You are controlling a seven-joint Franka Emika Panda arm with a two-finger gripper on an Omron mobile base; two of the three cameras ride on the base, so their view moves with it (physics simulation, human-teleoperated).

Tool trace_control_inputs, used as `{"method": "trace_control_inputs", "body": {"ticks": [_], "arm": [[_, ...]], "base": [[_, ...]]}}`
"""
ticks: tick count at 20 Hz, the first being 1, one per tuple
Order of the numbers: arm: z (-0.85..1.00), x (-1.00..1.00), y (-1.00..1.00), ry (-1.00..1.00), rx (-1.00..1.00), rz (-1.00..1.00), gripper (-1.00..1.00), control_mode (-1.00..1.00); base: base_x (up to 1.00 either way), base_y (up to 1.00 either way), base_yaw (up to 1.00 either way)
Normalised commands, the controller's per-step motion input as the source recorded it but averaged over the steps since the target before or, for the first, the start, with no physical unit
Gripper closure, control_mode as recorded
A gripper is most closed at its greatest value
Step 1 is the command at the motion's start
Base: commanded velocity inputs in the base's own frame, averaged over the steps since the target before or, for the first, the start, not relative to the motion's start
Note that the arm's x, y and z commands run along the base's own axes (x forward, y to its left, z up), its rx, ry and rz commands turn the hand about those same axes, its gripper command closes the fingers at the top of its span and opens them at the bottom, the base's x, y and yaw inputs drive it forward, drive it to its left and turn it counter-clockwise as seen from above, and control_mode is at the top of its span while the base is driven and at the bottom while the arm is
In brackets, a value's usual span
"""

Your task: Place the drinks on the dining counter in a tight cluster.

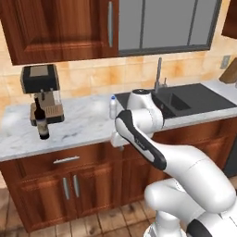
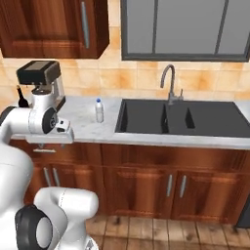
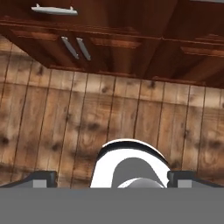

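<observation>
End effector (image 3: 112, 178) wide open and empty, aimed down at the wooden floor (image 3: 87, 113) before the cabinets (image 3: 131, 39), white bottle (image 1: 113, 107) up on the worktop (image 1: 88, 121) just left of the sink (image 1: 185, 99), wine bottle (image 1: 42, 121) standing by the coffee machine (image 1: 42, 90), both well ahead of and apart from it

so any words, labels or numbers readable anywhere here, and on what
None can be read.
wine bottle: its label is a pale blur, no letters legible.
small white bottle: too small to show any text.
coffee machine: no markings visible.
</observation>
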Motion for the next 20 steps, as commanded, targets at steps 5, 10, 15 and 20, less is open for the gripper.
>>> {"method": "trace_control_inputs", "body": {"ticks": [5,10,15,20], "arm": [[0.0,0.0,0.0,0.0,0.0,0.0,-1.0,1.0],[0.0,0.0,0.0,0.0,0.0,0.0,-1.0,1.0],[0.0,0.0,0.0,0.0,0.0,0.0,-1.0,1.0],[0.0,0.0,0.0,0.0,0.0,0.0,-1.0,1.0]], "base": [[0.69,-0.29,0.01],[0.72,-0.12,0.06],[0.58,-0.12,0.07],[0.46,-0.1,0.06]]}}
